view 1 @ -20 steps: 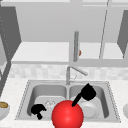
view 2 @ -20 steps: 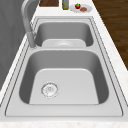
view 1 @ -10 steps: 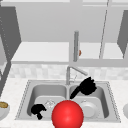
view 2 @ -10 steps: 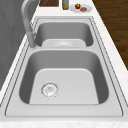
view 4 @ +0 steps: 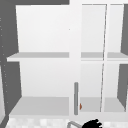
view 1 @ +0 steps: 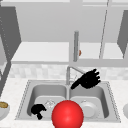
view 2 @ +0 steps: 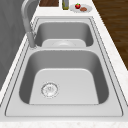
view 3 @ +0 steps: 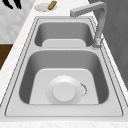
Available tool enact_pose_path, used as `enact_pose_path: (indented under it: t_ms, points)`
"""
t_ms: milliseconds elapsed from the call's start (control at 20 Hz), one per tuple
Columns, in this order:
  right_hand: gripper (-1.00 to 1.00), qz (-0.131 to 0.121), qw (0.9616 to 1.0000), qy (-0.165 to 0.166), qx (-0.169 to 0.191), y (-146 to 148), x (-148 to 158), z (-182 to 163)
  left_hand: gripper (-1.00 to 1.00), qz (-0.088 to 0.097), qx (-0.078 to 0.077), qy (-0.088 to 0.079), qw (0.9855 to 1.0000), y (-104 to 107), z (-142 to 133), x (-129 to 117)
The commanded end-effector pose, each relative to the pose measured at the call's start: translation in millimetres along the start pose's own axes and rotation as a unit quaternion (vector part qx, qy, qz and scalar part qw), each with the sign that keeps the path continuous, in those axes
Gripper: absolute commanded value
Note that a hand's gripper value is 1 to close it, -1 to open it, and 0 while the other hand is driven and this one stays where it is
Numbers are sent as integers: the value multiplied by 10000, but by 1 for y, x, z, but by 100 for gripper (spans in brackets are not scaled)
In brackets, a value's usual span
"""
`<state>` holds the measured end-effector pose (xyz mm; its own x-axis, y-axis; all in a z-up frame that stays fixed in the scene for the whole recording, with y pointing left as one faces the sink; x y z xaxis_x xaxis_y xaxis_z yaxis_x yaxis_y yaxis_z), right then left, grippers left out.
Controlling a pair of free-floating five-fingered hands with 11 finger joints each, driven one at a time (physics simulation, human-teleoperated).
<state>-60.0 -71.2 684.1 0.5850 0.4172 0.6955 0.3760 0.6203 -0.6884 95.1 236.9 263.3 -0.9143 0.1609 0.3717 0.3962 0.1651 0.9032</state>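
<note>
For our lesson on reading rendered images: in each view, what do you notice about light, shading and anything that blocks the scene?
Front view: flat, even light; a red ball close to the camera hides the sink's front rim between the left hand and right hand. Left side view: soft shading in the basins, no glare. Right side view: the plate shades gently. Upper view: pale shelves, faint shadows.
</note>
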Motion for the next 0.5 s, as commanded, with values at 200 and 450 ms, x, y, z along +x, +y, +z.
enact_pose_path:
  t_ms: [200,450]
  points:
    - [-100,-775,9950,354,-527,-14,19,8,0,0,0,0,10000,0,0,0]
    - [-100,-1094,9900,497,-734,-19,30,13,0,0,0,0,10000,0,0,0]
